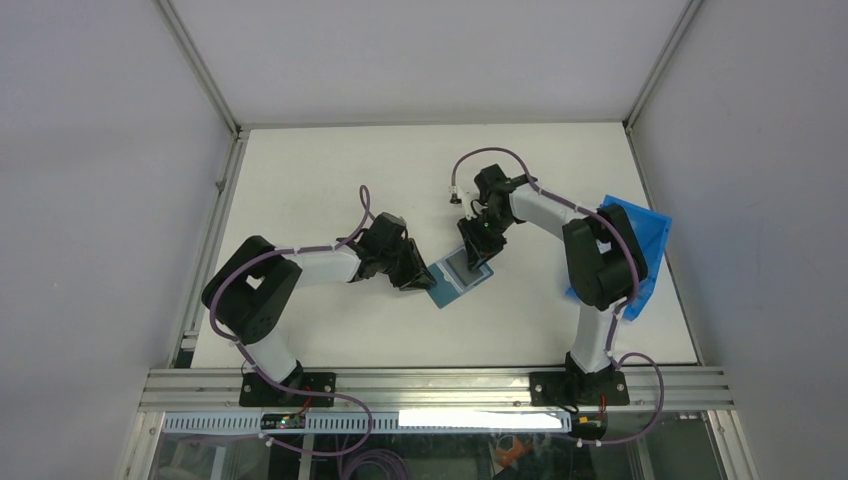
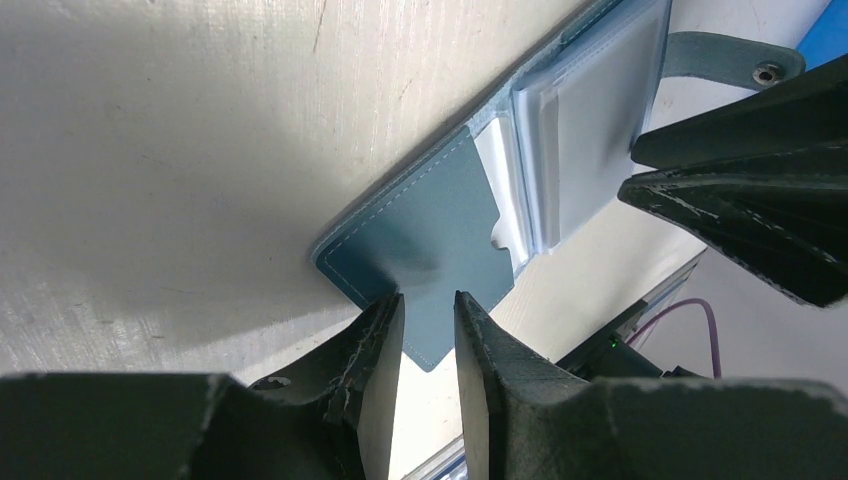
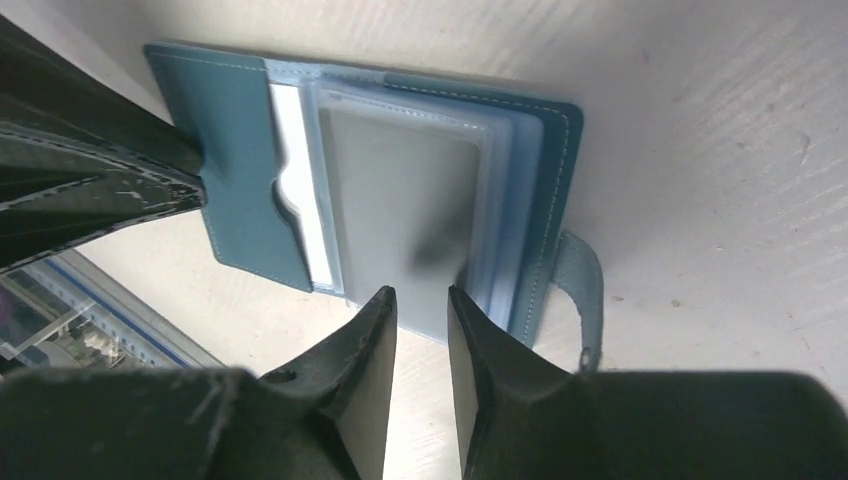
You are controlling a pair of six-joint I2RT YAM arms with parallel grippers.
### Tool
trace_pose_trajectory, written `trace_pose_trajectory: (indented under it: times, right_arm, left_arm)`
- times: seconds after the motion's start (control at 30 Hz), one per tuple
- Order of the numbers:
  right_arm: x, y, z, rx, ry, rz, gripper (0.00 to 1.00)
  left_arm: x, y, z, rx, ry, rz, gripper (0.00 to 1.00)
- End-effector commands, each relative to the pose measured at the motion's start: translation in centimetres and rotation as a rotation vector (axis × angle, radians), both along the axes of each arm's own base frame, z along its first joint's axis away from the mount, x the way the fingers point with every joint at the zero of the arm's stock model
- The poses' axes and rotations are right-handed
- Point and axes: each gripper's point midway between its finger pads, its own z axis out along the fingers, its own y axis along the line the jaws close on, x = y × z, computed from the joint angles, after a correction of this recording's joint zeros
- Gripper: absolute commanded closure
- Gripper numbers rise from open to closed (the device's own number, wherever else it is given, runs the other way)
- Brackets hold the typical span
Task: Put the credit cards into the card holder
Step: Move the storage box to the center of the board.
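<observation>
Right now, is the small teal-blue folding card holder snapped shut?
No, the card holder lies open, clear pockets showing, snap tab loose.

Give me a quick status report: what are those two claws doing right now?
Left gripper, jaws slightly apart, on card holder flap. Right gripper, slightly apart, at its clear sleeves. Holder open flat; pale card inside. Nothing blocking.

card holder [image 1: 462, 272] left of bin [image 1: 645, 225]
</observation>
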Motion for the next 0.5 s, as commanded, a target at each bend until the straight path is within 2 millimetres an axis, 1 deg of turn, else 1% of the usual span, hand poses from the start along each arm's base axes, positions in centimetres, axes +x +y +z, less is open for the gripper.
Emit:
trace_pose_trajectory:
  times: [0.0,0.07,0.1,0.23,0.37,0.47]
  right_arm:
    - [0.8,-0.8,0.0,-0.058,-0.044,0.012,0.72]
    - [0.7,-0.7,0.6,-0.04,-0.046,0.026,0.71]
    - [0.6,-0.5,1.2,-0.015,-0.047,0.037,0.71]
    - [0.0,0.4,4.4,0.124,-0.056,0.077,0.66]
    - [-1.4,0.8,6.9,0.226,-0.068,0.139,0.63]
    - [-2.4,0.8,7.7,0.266,-0.087,0.177,0.6]
  left_arm:
    - [-0.2,0.2,-0.3,0.032,-0.004,-0.014,0.72]
    - [-0.2,0.1,-0.2,0.025,-0.004,-0.017,0.72]
    - [-0.1,0.0,-0.1,0.022,-0.004,-0.016,0.72]
    - [-0.1,-0.4,0.4,0.0,-0.009,-0.02,0.71]
    - [0.2,-0.9,1.6,-0.034,-0.022,-0.021,0.71]
    - [0.5,-1.4,2.9,-0.068,-0.04,-0.02,0.7]
